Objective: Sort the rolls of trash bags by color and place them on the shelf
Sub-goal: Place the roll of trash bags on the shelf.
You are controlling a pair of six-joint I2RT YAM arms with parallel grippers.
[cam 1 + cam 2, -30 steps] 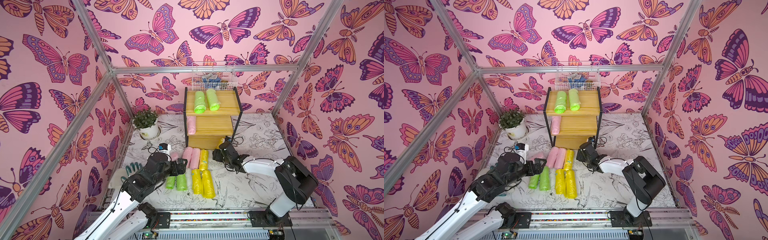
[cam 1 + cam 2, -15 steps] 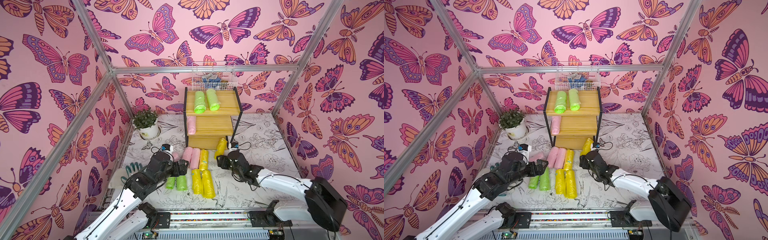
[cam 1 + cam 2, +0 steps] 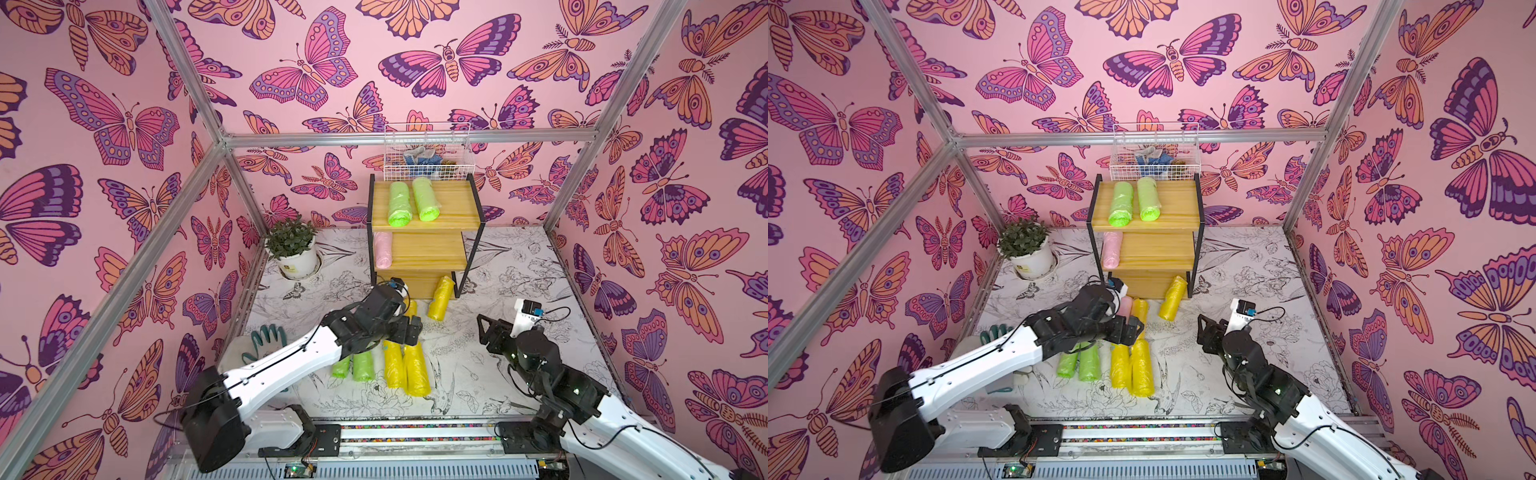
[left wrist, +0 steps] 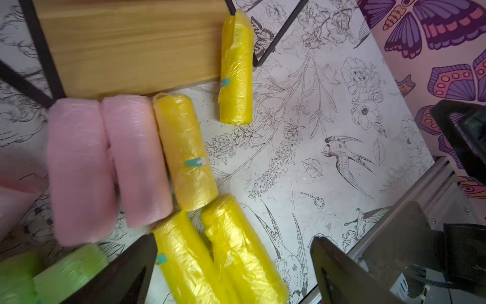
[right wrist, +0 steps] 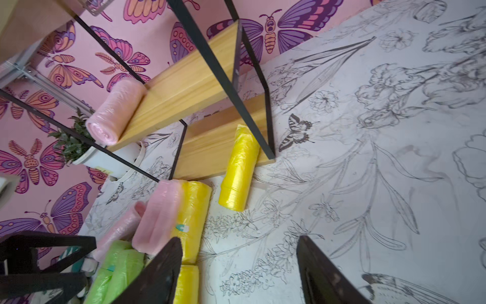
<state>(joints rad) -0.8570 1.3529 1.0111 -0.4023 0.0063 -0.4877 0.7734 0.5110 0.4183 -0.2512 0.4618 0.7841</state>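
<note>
- The left gripper [image 4: 232, 240] was held over the near yellow rolls [image 4: 181, 265], its jaws wide apart with nothing gripped. The right gripper [image 5: 239, 238] was poised over bare table [image 5: 342, 158], jaws likewise apart and empty.
- On the shelf [image 3: 432, 249], two green rolls [image 3: 400, 203] were laid on the top tier and one pink roll [image 3: 382, 249] at the left end of the middle tier.
- A yellow roll [image 3: 441, 292] was propped with its far end on the lowest board, just beside the right front leg, and its near end on the table.
- That propped roll was judged likely to slide or roll off if nudged, being only half supported.
- The rolls on the table were packed touching one another, so a finger could be wedged between neighbours, or two rolls caught at once.
- Only loose film might be pinched, letting a roll unwind or drop on the way.
- A bump to the frame could set the green rolls rolling off the top tier.
- The pink rolls on the table [image 4: 79, 171], plain in the left wrist view, were largely hidden beneath the left arm in both top views. A third was cut off at that wrist view's edge and blurred.
- The lowest tier was mostly covered by the boards above it, and the contents of the wire basket [image 3: 426, 145] could not be made out.
</note>
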